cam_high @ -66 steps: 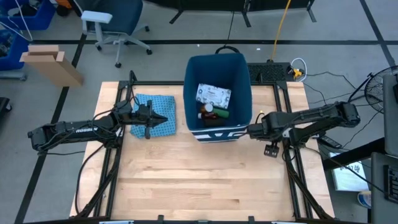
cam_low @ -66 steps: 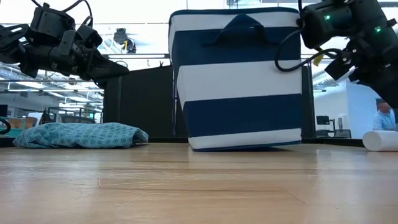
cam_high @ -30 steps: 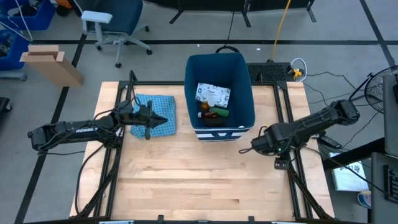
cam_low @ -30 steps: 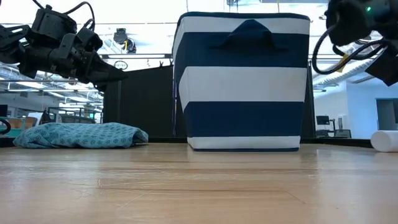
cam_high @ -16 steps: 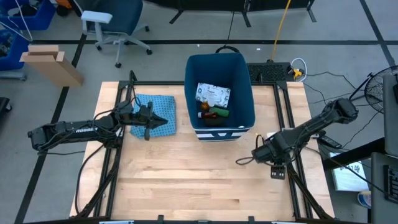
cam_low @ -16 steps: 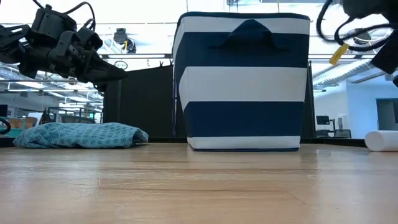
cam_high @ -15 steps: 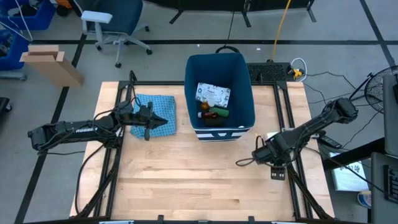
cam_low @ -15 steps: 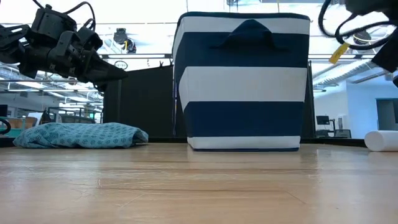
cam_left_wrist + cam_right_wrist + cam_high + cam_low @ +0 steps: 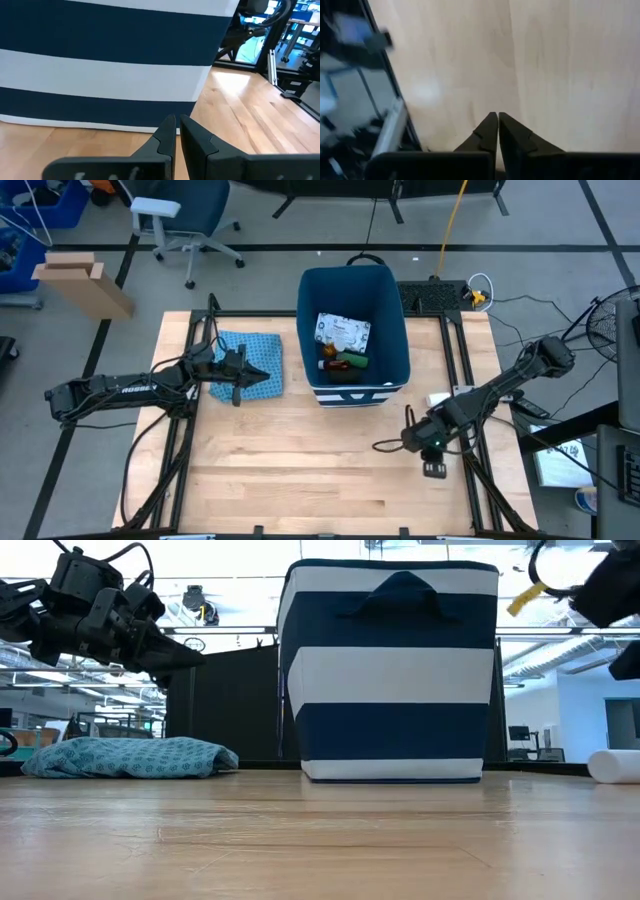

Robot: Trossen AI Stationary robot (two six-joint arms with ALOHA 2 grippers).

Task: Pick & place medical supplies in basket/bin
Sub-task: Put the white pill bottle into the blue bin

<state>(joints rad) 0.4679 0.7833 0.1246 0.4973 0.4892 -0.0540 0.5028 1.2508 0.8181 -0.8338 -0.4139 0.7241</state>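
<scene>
The dark-blue bin (image 9: 390, 310) stands at the table's far middle, its white-striped short side (image 9: 390, 670) facing the near edge. Inside lie the medical supplies: a flat white packet (image 9: 343, 332), a green cylinder (image 9: 354, 361) and a dark bottle (image 9: 332, 367). My left gripper (image 9: 264, 373) hovers shut above the light blue cloth (image 9: 249, 363), left of the bin; its wrist view shows the shut fingers (image 9: 177, 120) facing the bin's striped side. My right gripper (image 9: 430, 457) hangs shut and holding nothing over bare wood, nearer than the bin (image 9: 497, 116).
The light blue cloth (image 9: 130, 757) lies in a low heap at the table's far left. A white roll (image 9: 615, 765) rests at the table's right edge. Black frame rails (image 9: 470, 470) run along both table sides. Bare wood (image 9: 300, 470) fills the near half.
My right gripper has drawn away from the bin toward the table's near edge and somewhat to the left, and its fingers have come together with nothing between them. The bin and what lies in it have shifted slightly.
</scene>
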